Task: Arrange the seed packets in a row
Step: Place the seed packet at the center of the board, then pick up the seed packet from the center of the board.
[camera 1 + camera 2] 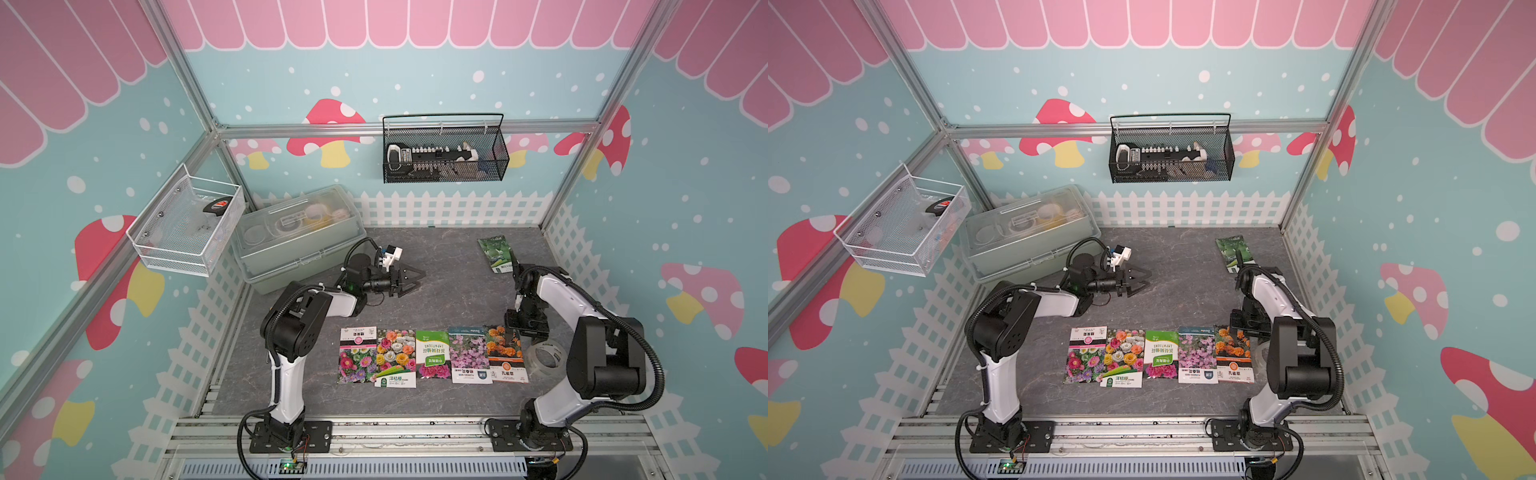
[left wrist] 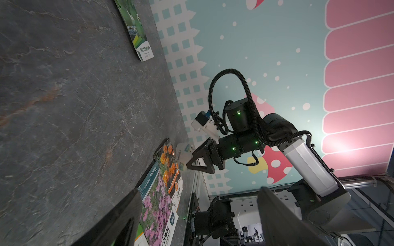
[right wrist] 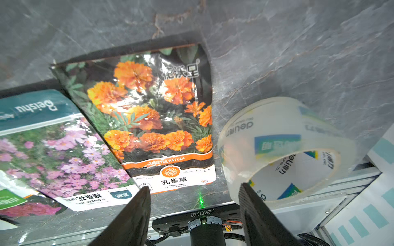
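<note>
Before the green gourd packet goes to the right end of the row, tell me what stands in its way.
The clear tape roll does: it lies on the table right beside the orange marigold packet, filling the slot where the green gourd packet would go. The right arm also hangs over that path.

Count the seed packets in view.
6. Five side by side in front: pink-banded packet, multicolour-bloom packet, Impatiens packet, pink-flower packet, marigold packet; green gourd packet alone, back right. None appears hidden.
</note>
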Robot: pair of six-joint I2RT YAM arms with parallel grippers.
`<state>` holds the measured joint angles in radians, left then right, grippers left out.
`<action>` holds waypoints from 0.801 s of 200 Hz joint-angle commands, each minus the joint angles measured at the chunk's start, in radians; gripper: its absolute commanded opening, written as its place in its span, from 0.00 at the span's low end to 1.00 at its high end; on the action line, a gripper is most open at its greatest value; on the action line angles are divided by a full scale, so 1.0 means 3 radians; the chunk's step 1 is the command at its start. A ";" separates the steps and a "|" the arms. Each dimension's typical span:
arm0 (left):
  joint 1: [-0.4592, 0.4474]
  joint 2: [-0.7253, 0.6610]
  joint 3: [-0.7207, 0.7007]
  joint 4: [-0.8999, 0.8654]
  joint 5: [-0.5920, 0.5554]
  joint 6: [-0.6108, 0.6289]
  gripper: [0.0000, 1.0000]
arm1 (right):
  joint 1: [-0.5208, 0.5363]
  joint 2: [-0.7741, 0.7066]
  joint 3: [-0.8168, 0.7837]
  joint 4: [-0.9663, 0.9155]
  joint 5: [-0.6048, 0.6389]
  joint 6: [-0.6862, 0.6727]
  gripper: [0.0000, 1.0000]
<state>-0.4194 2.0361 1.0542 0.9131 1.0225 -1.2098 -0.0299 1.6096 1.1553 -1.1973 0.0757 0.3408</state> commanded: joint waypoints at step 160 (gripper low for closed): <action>-0.0302 0.0633 0.1644 -0.2001 -0.0339 0.0738 0.95 | -0.0513 0.1659 0.1999 0.1855 -0.0746 0.0584 0.98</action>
<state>-0.4999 2.1654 1.4860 0.3985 0.9413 -1.0016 -0.1303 2.0659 1.6981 -0.7788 -0.0334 0.4255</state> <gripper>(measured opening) 0.946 0.983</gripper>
